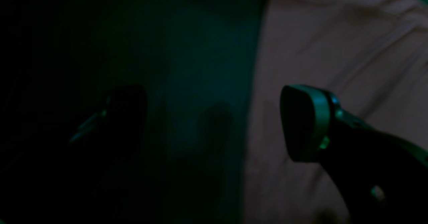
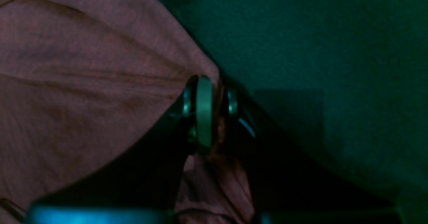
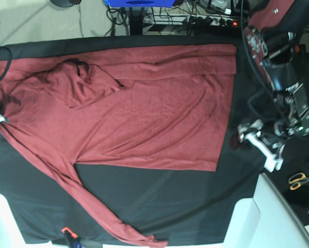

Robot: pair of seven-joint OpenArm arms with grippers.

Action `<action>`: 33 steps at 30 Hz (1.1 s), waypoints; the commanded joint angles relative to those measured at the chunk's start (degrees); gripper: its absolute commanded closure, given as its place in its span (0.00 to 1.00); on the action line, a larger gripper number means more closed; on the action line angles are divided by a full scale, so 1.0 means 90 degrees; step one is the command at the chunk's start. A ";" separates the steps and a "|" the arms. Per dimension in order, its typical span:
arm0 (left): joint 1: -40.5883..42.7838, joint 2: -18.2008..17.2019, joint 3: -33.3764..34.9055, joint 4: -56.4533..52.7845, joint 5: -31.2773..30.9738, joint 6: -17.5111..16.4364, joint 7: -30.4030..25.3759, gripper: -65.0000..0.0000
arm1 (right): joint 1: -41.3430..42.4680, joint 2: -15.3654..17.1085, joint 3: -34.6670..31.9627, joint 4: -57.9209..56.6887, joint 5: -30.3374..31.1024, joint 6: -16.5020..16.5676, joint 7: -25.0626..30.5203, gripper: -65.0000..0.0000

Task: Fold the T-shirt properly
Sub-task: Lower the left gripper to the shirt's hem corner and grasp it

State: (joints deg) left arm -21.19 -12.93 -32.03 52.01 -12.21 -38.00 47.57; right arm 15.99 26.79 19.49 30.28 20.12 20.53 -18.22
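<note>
Shirt: maroon long-sleeve shirt (image 3: 144,111) spread flat across most of the tabletop, hem edge twd base view's right, collar end bunched at the left; one sleeve folded along the far edge, other trailing diagonally to the near edge.
Tabletop: black cloth (image 3: 170,191) over it, bare strip along near side & right; looks dark teal in wrist views.
Left fingers: left gripper (image 1: 214,123) spread wide, nothing between; one finger (image 1: 304,120) above shirt fabric, other above dark cloth, at the hem edge. Contact w/ shirt: can't tell.
Right fingers: right gripper (image 2: 215,108) closed tight on a pinch of shirt edge, fabric bunched between the pads, creases fanning out from it.
Room: pale floor beyond far edge, cables & power strip (image 3: 214,20) w/ red light, blue object (image 3: 139,3) at top.
Misc: scissors (image 3: 300,180) w/ yellow handles off tabletop at right; white surface (image 3: 278,217) at near right.
</note>
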 commanded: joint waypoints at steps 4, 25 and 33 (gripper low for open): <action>-0.0942 -0.0112 0.0038 -0.1505 -0.0075 0.0623 -0.0719 0.08 | 0.0123 0.0203 0.0008 0.0088 0.0036 0.0009 0.0085 0.94; -0.1714 0.0357 0.1190 -0.3898 -0.0104 0.1150 -0.2409 0.08 | 0.0114 0.0233 0.0018 0.0118 0.0036 0.0009 0.0085 0.94; -0.1440 0.0435 0.1200 -0.3908 -0.0084 0.1150 -0.2399 0.22 | 0.0114 0.0233 0.0018 0.0118 0.0036 0.0009 0.0085 0.94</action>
State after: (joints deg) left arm -34.28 -9.08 -21.54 17.12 -14.35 -28.47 22.81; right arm 15.94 27.27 19.49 30.35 20.10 20.47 -18.39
